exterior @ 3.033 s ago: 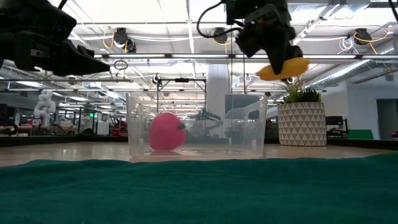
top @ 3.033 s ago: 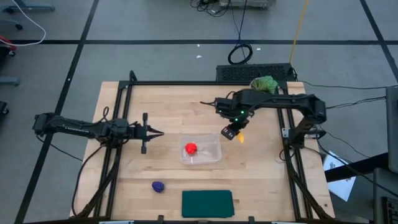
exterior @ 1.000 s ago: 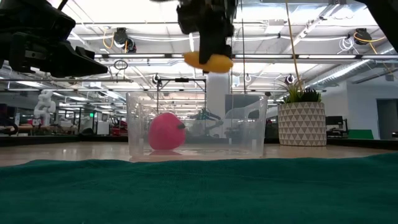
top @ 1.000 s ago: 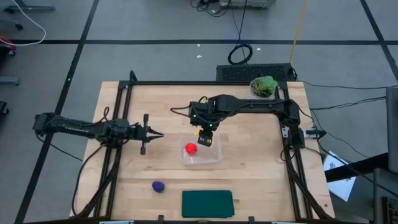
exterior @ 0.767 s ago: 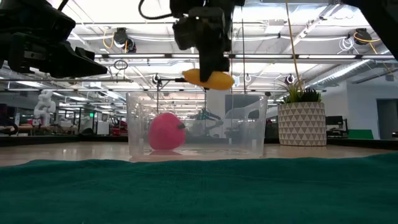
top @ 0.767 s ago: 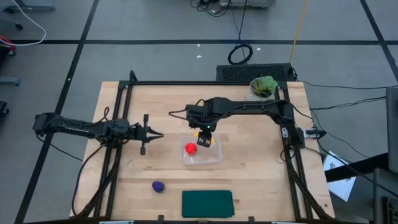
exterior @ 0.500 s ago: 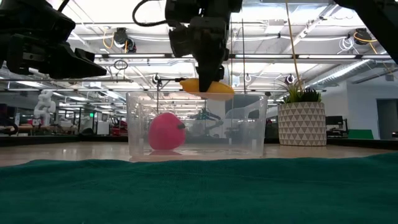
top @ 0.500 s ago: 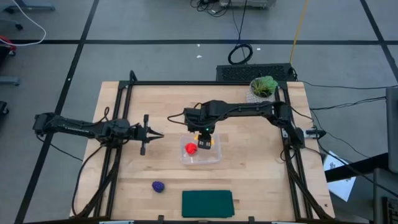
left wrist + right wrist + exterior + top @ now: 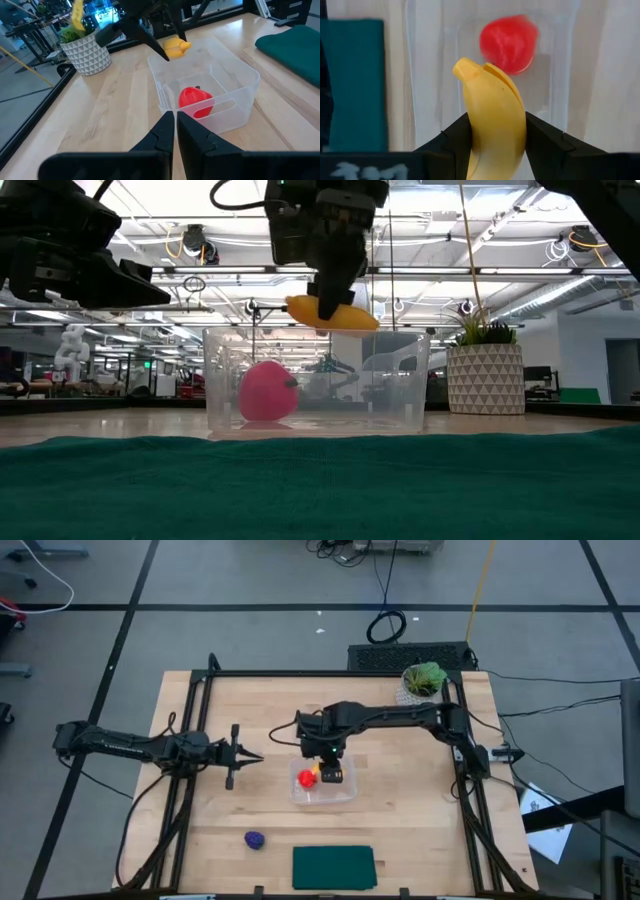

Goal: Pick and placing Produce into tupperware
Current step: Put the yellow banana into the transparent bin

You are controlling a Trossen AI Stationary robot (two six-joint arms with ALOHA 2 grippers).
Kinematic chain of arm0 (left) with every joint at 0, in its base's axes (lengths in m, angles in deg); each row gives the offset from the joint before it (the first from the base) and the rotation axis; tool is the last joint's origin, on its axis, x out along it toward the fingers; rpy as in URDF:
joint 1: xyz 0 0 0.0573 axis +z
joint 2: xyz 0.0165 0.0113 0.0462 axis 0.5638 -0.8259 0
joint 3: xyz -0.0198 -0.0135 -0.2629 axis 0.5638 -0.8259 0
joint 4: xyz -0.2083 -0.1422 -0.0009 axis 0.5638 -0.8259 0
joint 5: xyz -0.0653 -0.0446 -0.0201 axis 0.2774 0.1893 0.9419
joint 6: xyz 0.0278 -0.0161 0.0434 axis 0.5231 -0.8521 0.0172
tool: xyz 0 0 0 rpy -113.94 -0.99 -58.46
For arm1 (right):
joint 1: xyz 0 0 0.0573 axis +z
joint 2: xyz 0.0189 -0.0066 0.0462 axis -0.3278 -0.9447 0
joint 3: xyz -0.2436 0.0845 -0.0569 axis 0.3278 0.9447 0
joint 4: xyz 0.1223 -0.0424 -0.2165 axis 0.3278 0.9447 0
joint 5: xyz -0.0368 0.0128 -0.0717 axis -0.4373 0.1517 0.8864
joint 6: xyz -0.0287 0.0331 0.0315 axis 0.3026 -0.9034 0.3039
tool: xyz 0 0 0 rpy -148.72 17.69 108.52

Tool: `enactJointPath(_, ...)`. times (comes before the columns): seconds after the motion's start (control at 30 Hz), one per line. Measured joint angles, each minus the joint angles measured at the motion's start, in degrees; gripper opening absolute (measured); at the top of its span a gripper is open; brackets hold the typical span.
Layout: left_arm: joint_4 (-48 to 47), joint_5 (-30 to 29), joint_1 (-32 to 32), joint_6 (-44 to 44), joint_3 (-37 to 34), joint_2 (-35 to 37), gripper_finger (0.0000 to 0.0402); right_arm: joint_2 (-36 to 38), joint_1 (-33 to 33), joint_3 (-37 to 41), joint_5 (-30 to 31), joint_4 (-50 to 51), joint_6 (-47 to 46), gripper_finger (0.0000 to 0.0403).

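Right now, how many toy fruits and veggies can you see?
3. The red round piece lies inside the clear tub. The yellow banana hangs over the tub in the right gripper. The purple lump sits on the table near the green mat.

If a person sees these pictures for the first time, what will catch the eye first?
First, the yellow banana held in the right gripper just above the clear tub at mid-table. Next, the red round piece lying inside that tub. The left gripper waits shut, left of the tub.

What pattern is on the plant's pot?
White with a grey triangle pattern on the pot; clearest in the low view.
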Motion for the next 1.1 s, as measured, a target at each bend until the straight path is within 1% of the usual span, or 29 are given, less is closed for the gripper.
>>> enactJointPath(0.1, 0.0, 0.0, 0.0, 0.0, 0.0, 0.0, 0.0026, 0.0, -0.2, 1.5, -1.5, -0.2, 2.6, 0.0146)
enactJointPath(0.33, 0.0, 0.0, 0.0, 0.0, 0.0, 0.0, 0.0026, 0.0, -0.4, 4.4, -1.5, -1.5, 4.7, 0.0146)
enactJointPath(0.47, 0.0, 0.0, 0.0, 0.0, 0.0, 0.0, 0.0026, 0.0, -0.3, 5.9, -4.6, -3.2, 5.9, 0.0146)
enactJointPath(0.53, 0.0, 0.0, 0.0, 0.0, 0.0, 0.0, 0.0026, 0.0, -0.3, 6.6, -4.7, -4.6, 5.9, 0.0146)
enactJointPath(1.0, -1.0, 0.0, 0.0, -0.1, 0.0, 0.0, 0.0026, 0.0, -0.2, 6.8, -4.3, -6.1, 6.8, 0.0146)
enactJointPath(1.1, -1.3, 0.0, 0.0, -0.1, 0.0, 0.0, 0.0026, 0.1, -0.2, 8.2, -4.3, -9.0, 7.2, 0.0146)
